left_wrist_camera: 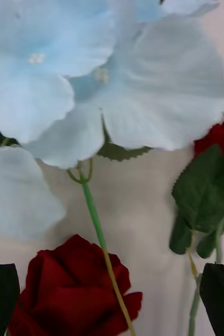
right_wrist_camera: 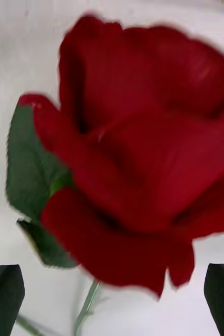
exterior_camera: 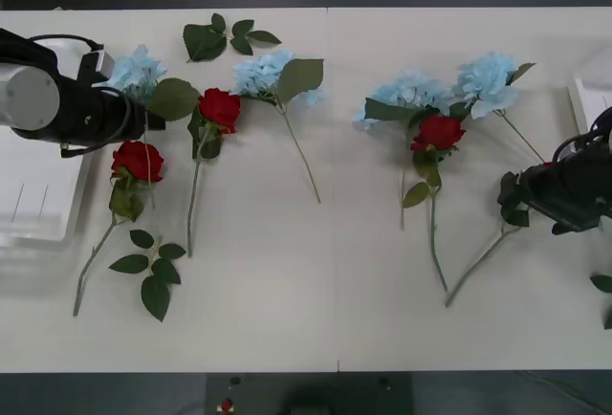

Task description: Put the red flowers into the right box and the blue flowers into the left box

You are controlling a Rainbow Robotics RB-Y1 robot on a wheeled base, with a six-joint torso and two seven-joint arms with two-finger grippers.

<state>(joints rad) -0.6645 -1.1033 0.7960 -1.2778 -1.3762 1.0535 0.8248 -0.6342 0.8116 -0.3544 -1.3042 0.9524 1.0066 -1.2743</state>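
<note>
The white desk [exterior_camera: 325,291] carries red flowers [exterior_camera: 219,109] and blue flowers [exterior_camera: 411,90], all outside the left box [exterior_camera: 33,200] and right box [exterior_camera: 585,99]. No writing is readable. Left gripper [left_wrist_camera: 112,299] and right gripper [right_wrist_camera: 112,299] hover with jaws wide, holding nothing.

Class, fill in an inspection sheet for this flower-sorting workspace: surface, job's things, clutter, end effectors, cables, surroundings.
Surface: white table, seam down the middle.
Job's things: red flowers and blue flowers lie scattered on the table; left box at the left edge; right box at the right edge, rim showing.
Clutter: loose green leaf sprigs.
End effectors: left end effector open over a blue flower's stem; right end effector open at a red flower.
Cables: black cable on the left arm.
Surroundings: dark floor beyond the table.
</note>
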